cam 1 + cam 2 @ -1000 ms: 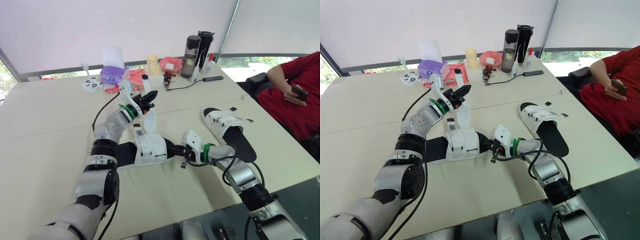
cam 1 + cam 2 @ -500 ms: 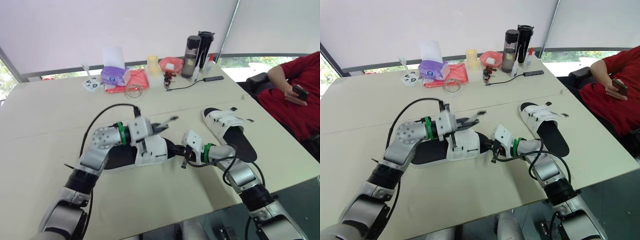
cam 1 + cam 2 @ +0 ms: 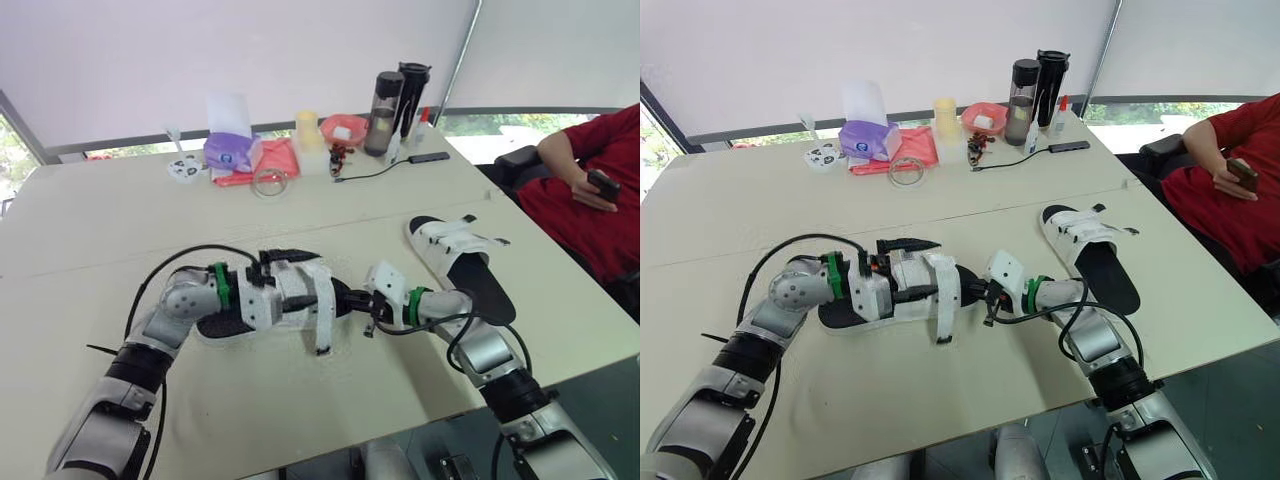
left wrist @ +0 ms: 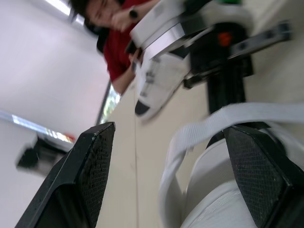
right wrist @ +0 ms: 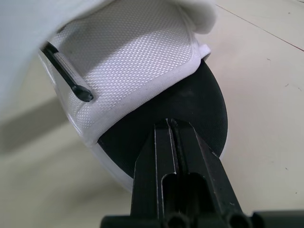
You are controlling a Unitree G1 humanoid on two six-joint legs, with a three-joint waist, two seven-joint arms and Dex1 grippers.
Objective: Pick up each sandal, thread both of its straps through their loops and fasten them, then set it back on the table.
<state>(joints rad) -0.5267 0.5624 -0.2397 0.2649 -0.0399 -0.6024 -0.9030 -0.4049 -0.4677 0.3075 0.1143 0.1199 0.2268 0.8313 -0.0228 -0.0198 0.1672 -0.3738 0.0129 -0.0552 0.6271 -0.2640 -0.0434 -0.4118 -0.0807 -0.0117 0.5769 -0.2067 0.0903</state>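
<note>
A white sandal with a black sole lies on the table in front of me. My left gripper is open and straddles its white upper, one finger beyond the far side and one over the middle. A loose white strap hangs over the sandal's near edge and shows between the left fingers as a band. My right gripper is shut, its tip resting on the toe of the black insole. The second sandal lies flat to the right, apart from both grippers.
A purple tissue pack, a pink bowl, two dark bottles and a black cable stand along the table's far side. A person in red sits by the right edge, holding a phone.
My left arm moved from holding the strap raised at the back to reaching over the sandal. Its gripper let go and opened, and the strap now hangs down the near side. The right arm stayed put.
</note>
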